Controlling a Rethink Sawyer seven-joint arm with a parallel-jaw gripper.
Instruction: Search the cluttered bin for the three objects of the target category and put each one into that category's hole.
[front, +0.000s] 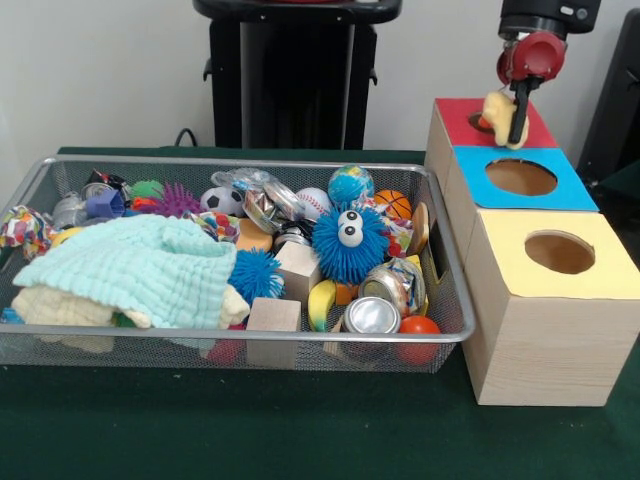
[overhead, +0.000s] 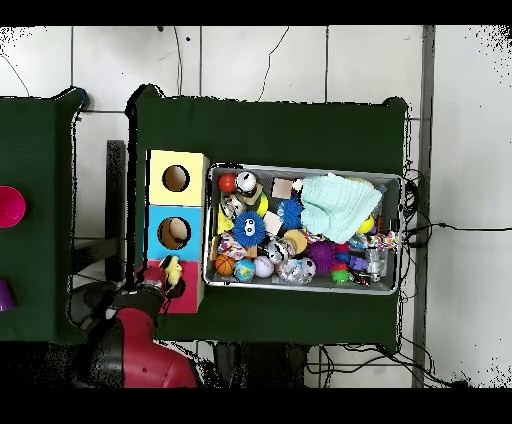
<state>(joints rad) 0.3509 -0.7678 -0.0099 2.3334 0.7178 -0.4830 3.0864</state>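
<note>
Gripper (front: 514, 112) above the red-topped box (front: 540, 128), fingers closed on a pale yellow soft toy (front: 497, 108) held right over its hole (front: 480, 121), blue-topped box (front: 560, 190) next nearer the camera, wire bin (front: 300, 335) of clutter to the picture's left of the red-topped box, fuzzy blue ball (front: 348, 245) inside it.

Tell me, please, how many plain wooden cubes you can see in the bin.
2: one wooden cube against the near wall of the bin, another behind it, beside the blue googly-eyed ball. The cloth may hide more.
</note>
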